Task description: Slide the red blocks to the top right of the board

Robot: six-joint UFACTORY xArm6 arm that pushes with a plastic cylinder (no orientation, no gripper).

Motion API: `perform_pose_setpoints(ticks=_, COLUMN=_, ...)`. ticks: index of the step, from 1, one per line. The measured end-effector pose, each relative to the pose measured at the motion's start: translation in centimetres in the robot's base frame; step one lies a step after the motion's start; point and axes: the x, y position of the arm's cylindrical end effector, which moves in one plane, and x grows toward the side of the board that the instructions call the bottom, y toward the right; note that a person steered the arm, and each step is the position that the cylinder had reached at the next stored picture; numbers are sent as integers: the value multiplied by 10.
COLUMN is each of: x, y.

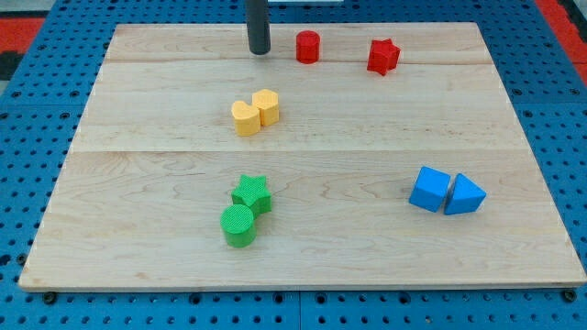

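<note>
A red cylinder (307,47) stands near the view's top, a little right of centre. A red star-shaped block (383,56) lies to its right, apart from it. My tip (260,52) rests on the board just left of the red cylinder, with a small gap between them. The rod rises straight up out of the view's top.
Two yellow blocks (255,112) touch each other below my tip. A green star (251,193) and a green cylinder (238,225) touch at lower centre. A blue cube (429,189) and a blue triangular block (464,195) sit together at the right. The wooden board (514,110) lies on a blue pegboard.
</note>
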Motion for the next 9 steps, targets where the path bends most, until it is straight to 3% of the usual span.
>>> perform_pose_setpoints(ticks=1, x=-5, y=72)
perform_pose_setpoints(ticks=2, x=-12, y=83)
perform_pose_setpoints(ticks=3, x=-31, y=7)
perform_pose_setpoints(ticks=5, x=-38, y=140)
perform_pose_setpoints(ticks=6, x=-34, y=164)
perform_pose_setpoints(ticks=7, x=-25, y=103)
perform_pose_setpoints(ticks=8, x=10, y=78)
perform_pose_setpoints(ticks=9, x=24, y=123)
